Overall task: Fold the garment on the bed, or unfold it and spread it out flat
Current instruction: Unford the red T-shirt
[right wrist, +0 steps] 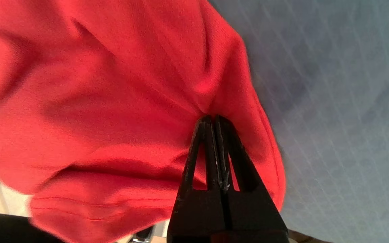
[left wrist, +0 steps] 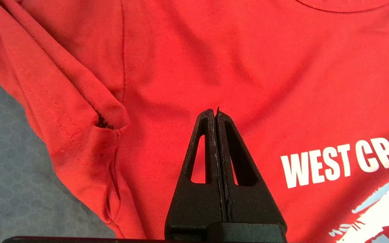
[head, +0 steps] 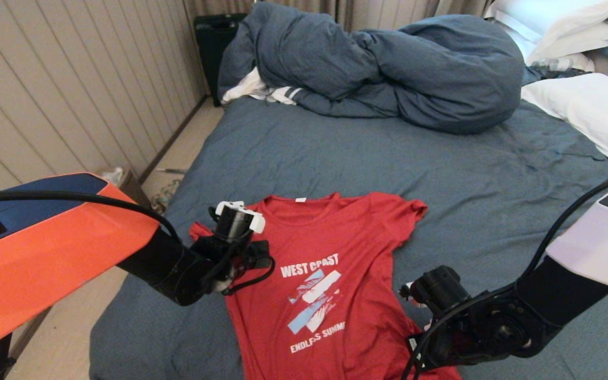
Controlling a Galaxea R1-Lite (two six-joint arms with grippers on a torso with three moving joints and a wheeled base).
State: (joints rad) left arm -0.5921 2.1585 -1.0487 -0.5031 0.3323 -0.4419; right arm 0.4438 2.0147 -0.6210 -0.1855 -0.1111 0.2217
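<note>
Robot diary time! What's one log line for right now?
garment: print up, on bed | left gripper: shut, empty, above chest | right gripper: shut on garment near hem

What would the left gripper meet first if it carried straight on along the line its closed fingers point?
Most likely the garment: the left gripper points at its red chest fabric below the collar, with nothing between. How much gap remains is unclear.

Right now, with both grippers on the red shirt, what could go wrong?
The right gripper is shut on a bunched fold near the garment's hem; pulling may drag the whole shirt askew rather than fold it cleanly. The left gripper looks closed above the cloth, apparently holding nothing, so that side could stay behind. The creased sleeve may get folded in.
</note>
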